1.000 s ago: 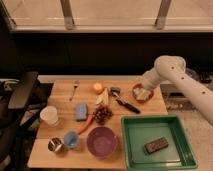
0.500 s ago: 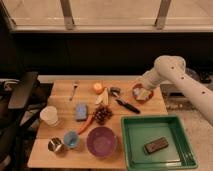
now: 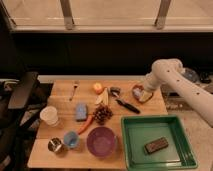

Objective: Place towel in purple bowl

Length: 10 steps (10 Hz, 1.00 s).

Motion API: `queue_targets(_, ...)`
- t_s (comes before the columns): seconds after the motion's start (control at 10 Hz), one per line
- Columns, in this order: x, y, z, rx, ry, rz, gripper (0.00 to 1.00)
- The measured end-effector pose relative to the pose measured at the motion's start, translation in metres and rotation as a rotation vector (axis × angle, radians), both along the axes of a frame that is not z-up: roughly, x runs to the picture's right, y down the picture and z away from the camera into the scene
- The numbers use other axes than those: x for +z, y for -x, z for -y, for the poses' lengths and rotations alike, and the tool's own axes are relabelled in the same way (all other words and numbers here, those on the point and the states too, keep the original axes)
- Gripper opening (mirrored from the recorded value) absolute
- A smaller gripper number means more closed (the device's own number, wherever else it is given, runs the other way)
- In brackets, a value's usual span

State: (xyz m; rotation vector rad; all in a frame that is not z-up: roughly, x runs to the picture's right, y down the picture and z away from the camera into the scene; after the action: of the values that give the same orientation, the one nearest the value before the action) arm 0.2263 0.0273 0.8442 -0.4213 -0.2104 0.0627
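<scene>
The pincer [image 3: 144, 89] sits right at the soft, light towel [image 3: 139, 96] in the small red bowl, I cannot tell if it pinches it, and a bunched fold looks easiest to grab

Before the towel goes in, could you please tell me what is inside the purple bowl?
The purple bowl looks empty, its inside uncovered. The gripper is over the table's back right, apart from it.

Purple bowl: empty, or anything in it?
Empty: the purple bowl shows a bare inside. The gripper is at the far right corner of the table, apart from it.
</scene>
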Motion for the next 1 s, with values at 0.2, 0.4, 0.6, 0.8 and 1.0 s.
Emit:
queue_targets(0.2, 0.002, -0.006, -0.002, -0.005, -0.027, -0.037, 0.65)
queue_targets(0.4, 0.006, -0.018, 0.001, -0.006, -0.059, -0.081, 0.65)
queue_targets(0.6, 0.011, -0.032, 0.004, 0.018, -0.075, -0.1, 0.65)
queue_targets(0.8, 0.018, -0.039, 0.008, 0.044, -0.077, -0.103, 0.65)
queue_targets(1.0, 0.026, -0.041, 0.011, 0.063, -0.071, -0.099, 0.65)
